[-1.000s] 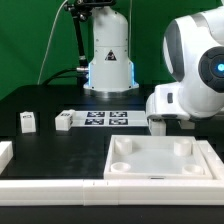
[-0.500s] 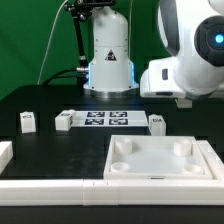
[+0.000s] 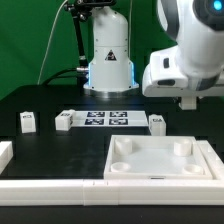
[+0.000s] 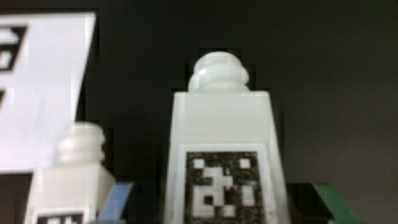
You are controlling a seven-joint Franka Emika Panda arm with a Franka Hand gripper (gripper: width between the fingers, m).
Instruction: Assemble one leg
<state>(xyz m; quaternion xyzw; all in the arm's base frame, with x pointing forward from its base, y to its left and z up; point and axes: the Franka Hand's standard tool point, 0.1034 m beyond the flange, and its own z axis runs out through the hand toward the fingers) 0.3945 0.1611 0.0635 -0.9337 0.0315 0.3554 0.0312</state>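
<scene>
**Leg framed between the fingers, grip closed**

In the wrist view the leg (image 4: 221, 140) sits dead centre with its tag facing the camera, flanked by the fingers (image 4: 121, 200) of the gripper (image 3: 188, 100). Clamped or loose? Clamped. Another leg (image 4: 71, 165) crowds just beside it, with the marker board (image 4: 45, 80) beyond. In the exterior view the arm hangs over the black table (image 3: 40, 100), near the square tray piece (image 3: 160, 160).

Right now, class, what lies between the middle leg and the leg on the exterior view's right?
The marker board lies between the middle leg and the rightmost leg, as the exterior view shows.
</scene>
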